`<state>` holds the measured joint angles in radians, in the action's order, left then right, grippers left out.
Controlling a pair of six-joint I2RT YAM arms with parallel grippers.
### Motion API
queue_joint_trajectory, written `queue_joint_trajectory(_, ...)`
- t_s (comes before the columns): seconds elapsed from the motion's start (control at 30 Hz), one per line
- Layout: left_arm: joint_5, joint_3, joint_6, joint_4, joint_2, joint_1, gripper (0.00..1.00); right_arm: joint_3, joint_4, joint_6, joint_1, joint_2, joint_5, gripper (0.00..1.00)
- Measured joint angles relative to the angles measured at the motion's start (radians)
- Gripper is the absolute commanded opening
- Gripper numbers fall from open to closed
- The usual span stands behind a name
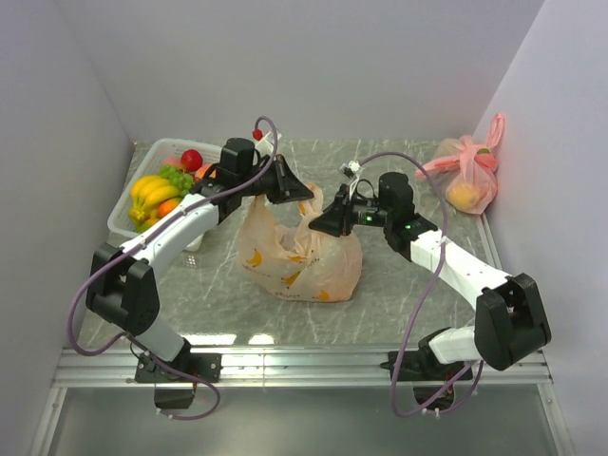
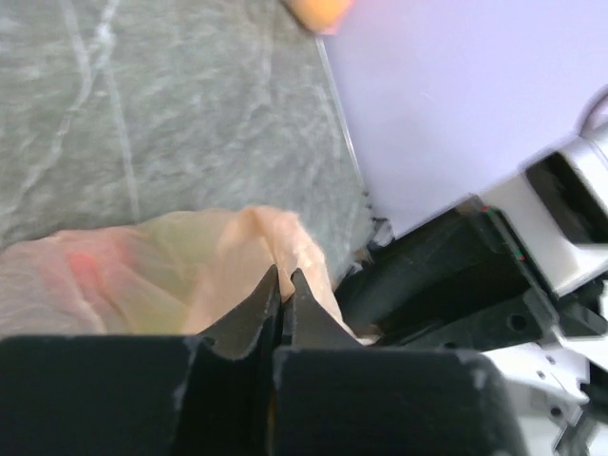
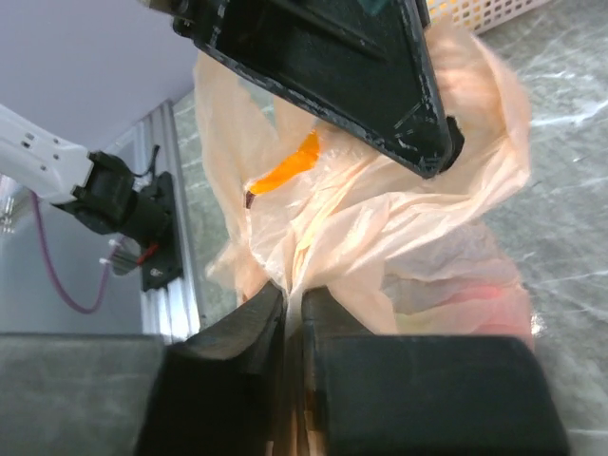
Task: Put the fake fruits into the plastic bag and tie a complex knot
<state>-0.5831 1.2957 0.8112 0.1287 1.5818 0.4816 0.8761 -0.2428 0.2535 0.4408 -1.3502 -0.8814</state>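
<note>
Between both sets of fingers: plastic bag [image 1: 299, 261] slumped on tabletop [image 1: 399, 294] | left fingers [image 2: 283, 280] together, clamped on bag film | right fingers [image 3: 293, 293] nearly together, pinching film | some fruit inside; more fake fruits [image 1: 157, 190] beyond left fingers in basket [image 1: 119, 220] | knot started

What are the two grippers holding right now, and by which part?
Both pinch the plastic bag: the left gripper grips the thin film at its top middle, and the right gripper grips the film at its top right.
</note>
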Motion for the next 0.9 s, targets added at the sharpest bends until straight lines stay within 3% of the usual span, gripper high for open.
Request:
queue_joint_trajectory(0.07, -0.04, -0.002, 0.008, -0.028, 0.001, -0.004, 0.0, 0.0, -0.002, -0.005, 0.0, 0.0, -0.002, 0.54)
queue_joint_trajectory(0.17, -0.097, -0.013, 0.013, -0.065, 0.001, -0.009, 0.0, 0.0, -0.003, -0.011, -0.013, 0.0, -0.02, 0.73)
queue_joint_trajectory(0.2, -0.11, -0.016, 0.012, -0.066, 0.0, -0.01, 0.0, 0.001, -0.002, -0.008, -0.021, -0.002, -0.029, 0.74)
queue_joint_trajectory(0.23, -0.124, -0.019, 0.011, -0.067, 0.0, -0.01, 0.0, 0.006, -0.004, -0.008, -0.036, -0.007, -0.048, 0.87)
queue_joint_trajectory(0.43, -0.193, -0.027, 0.005, -0.085, 0.0, -0.011, 0.0, 0.066, -0.014, 0.003, -0.085, -0.072, -0.114, 0.88)
queue_joint_trajectory(0.63, -0.225, -0.028, 0.006, -0.121, -0.001, -0.014, 0.0, 0.053, -0.201, 0.112, -0.071, -0.139, -0.165, 0.88)
queue_joint_trajectory(0.9, -0.232, -0.027, 0.007, -0.135, 0.001, -0.04, 0.0, -0.06, -0.481, 0.294, -0.028, -0.145, -0.207, 0.73)
